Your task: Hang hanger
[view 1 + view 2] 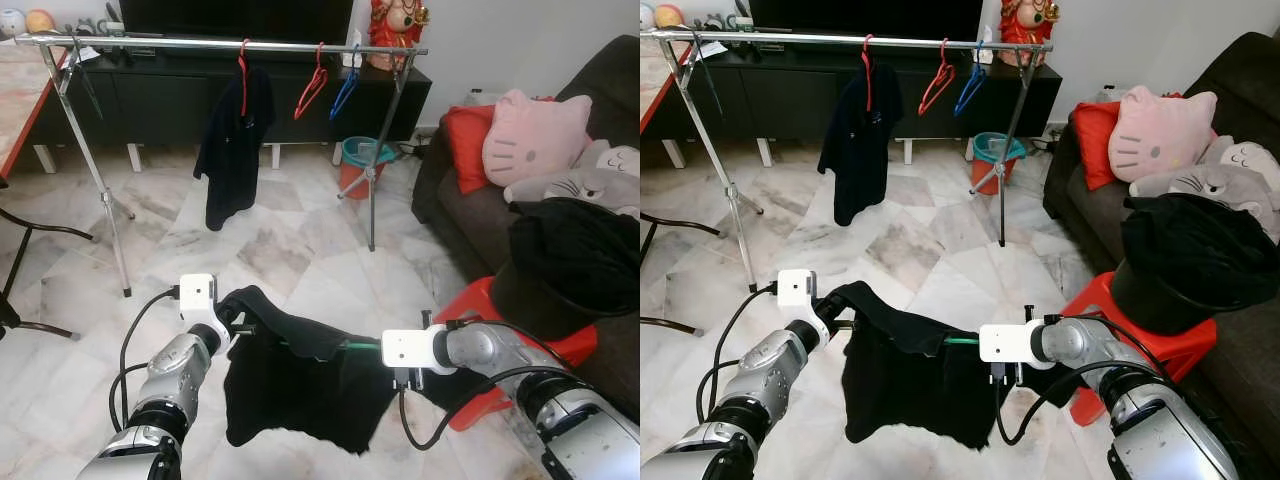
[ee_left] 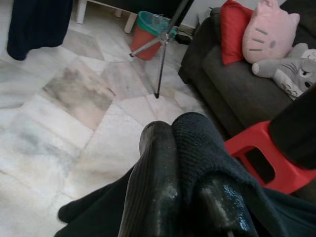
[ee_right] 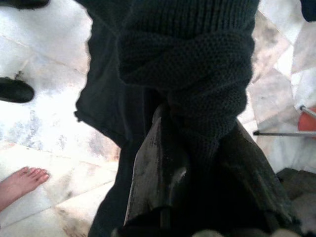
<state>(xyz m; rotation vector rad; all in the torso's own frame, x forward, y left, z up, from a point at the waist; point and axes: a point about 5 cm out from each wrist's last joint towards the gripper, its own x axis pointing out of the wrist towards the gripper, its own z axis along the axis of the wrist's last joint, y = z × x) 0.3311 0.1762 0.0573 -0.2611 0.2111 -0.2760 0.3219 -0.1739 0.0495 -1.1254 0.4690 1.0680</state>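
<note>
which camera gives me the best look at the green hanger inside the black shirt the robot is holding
The left eye view: the green hanger peeks out of the black shirt between the left claw and right claw. The right eye view shows a shorter green sliver. Both wrist views show just knit fabric around the fingers, no green.

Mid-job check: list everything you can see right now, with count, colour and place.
Black garment: 1, on green hanger, held between both grippers.
Clothes rail: 1, silver, ahead.
Dark shirt: 1, hanging on rail.
Empty hangers: red, blue, on rail.
Bin: 1, red and teal, behind rail.
Stool: 1, red, right.
Sofa: 1, dark, right, with cushions.
Bare foot: 1, a person's, on floor.
Left gripper: holding garment.
Right gripper: holding garment.
</note>
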